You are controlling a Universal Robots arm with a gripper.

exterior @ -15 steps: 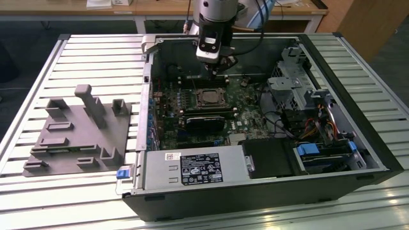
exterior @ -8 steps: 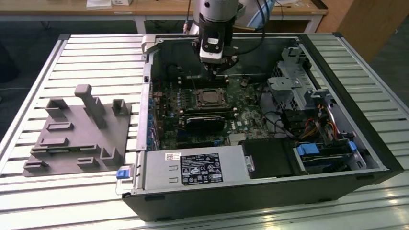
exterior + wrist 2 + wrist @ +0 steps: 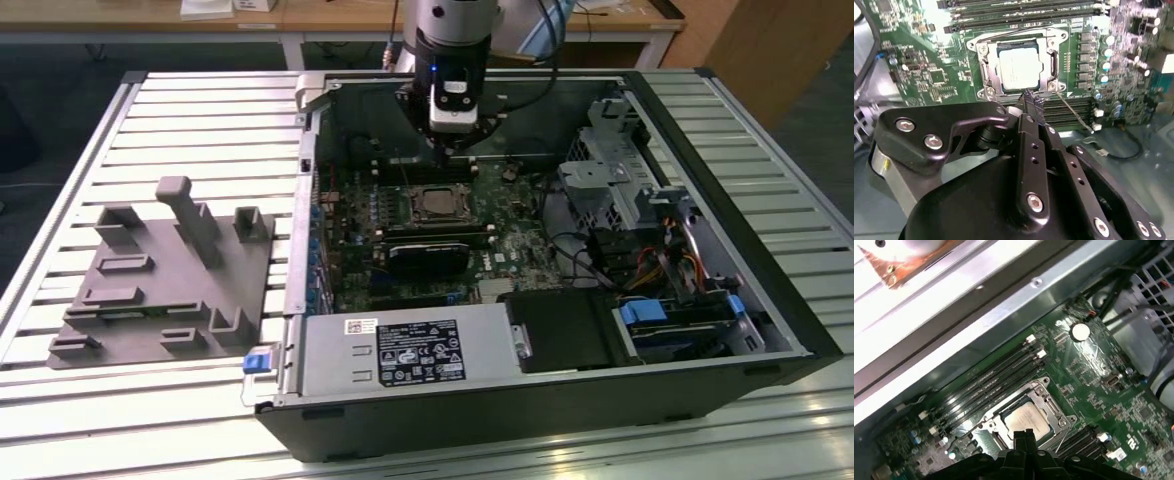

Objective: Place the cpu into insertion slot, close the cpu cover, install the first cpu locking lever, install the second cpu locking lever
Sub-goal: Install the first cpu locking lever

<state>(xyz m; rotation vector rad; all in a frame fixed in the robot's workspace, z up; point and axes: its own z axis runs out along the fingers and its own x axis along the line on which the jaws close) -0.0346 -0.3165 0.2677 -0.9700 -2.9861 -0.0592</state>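
The cpu (image 3: 1018,70) lies flat in the insertion slot (image 3: 1054,37) on the green board, its silver top showing through the window of the cpu cover (image 3: 988,70), which is down over it. One thin wire locking lever (image 3: 1076,115) sticks out from a socket corner across the memory slots; another lever (image 3: 1004,35) runs along the far side of the socket. My gripper (image 3: 1030,97) hangs just above the socket's edge, shut, with nothing visibly held. The exterior view shows the gripper (image 3: 451,160) just behind the cpu (image 3: 434,203). In the first wrist view the fingertips (image 3: 1019,437) overlap the cpu (image 3: 1026,421).
The open computer case (image 3: 787,300) lies on a slatted table. Inside it are the silver-grey power-supply box (image 3: 414,352), a black heatsink card (image 3: 430,255), cables and drive cages at the exterior view's right. A grey fixture (image 3: 160,275) stands at the exterior view's left.
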